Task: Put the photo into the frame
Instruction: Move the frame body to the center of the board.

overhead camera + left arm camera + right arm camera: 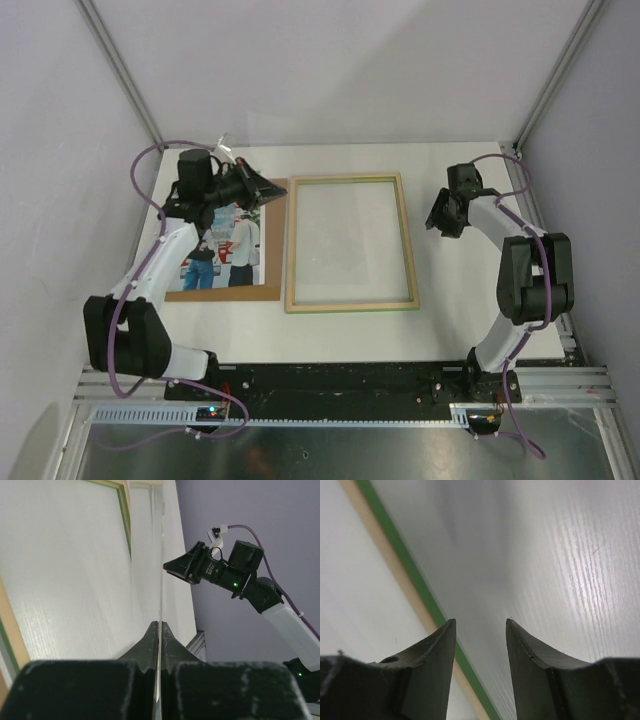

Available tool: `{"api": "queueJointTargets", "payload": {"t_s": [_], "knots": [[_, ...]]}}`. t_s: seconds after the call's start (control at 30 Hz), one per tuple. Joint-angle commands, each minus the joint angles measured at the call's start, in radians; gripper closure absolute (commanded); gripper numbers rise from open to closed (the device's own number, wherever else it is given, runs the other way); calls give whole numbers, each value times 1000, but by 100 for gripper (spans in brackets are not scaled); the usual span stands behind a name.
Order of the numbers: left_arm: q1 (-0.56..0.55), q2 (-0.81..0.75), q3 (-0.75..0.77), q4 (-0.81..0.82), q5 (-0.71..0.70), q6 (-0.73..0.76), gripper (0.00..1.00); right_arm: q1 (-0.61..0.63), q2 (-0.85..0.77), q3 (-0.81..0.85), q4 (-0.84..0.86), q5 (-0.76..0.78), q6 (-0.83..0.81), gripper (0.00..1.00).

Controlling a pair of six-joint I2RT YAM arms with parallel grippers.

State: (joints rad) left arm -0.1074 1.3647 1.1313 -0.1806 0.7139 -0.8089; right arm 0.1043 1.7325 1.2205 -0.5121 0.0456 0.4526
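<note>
The frame lies flat mid-table, pale wood side up with a green edge. To its left lies the photo, face up on a brown backing board. My left gripper hovers at the frame's far left corner. It is shut on a thin clear sheet, seen edge-on and reaching out over the frame. My right gripper is just off the frame's right side, open with nothing between its fingers, its tips beside the frame's outer edge.
White walls and metal posts close in the table on the left, back and right. A black rail with both arm bases runs along the near edge. The right arm shows in the left wrist view.
</note>
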Motion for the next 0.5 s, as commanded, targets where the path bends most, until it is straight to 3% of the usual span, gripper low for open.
{"api": "queueJointTargets", "payload": {"t_s": [0.0, 0.47], "knots": [[-42, 49, 16, 119, 35, -72, 100, -30, 40, -24, 63, -50, 69, 53], [-90, 203, -79, 429, 102, -253, 100, 71, 67, -138, 146, -100, 97, 59]]}}
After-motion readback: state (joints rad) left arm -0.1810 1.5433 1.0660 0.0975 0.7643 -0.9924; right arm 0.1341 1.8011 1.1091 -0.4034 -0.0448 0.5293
